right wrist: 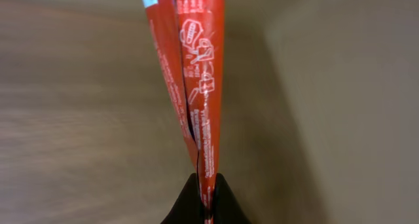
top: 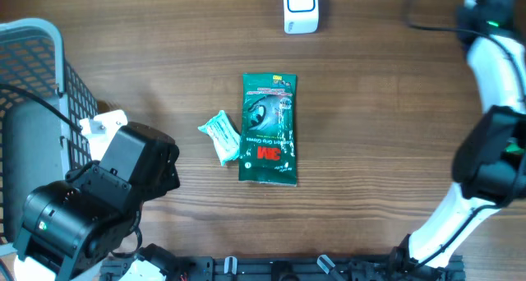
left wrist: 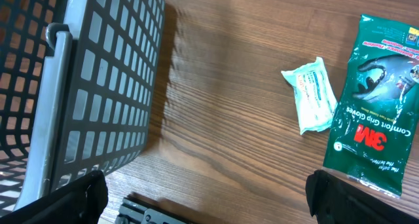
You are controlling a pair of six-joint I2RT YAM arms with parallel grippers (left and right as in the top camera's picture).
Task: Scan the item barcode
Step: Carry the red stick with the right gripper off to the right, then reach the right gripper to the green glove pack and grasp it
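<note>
- The red packet is pinched at its lower end by the right gripper. The two dark fingertips are pressed together on it at 6 o'clock in the right wrist view.
- Its long axis runs from 6 o'clock up to 12 o'clock, leaning slightly towards 11, and the free end passes out of the top of that view.
- It is seen nearly edge-on. Two glossy red layers meet at the grip and spread apart a little towards the top in a narrow V.
- White pictograms and fine white print run along its length, and a small pale-blue patch sits at its upper left corner. The print is too small to read.
- Behind it is blurred brown wood. In the overhead view the packet itself cannot be made out; the right arm stands at 3 to 4 o'clock.
- The left gripper has its fingers spread wide, at 8 o'clock over the table and holding nothing.
- The white scanner stands at 12 o'clock.
- A green glove pack lies flat at the centre, with its long axis running 12 to 6.
- A small wipes packet touches the pack's 9 o'clock side.
- The grey basket is at 10 o'clock.
</note>
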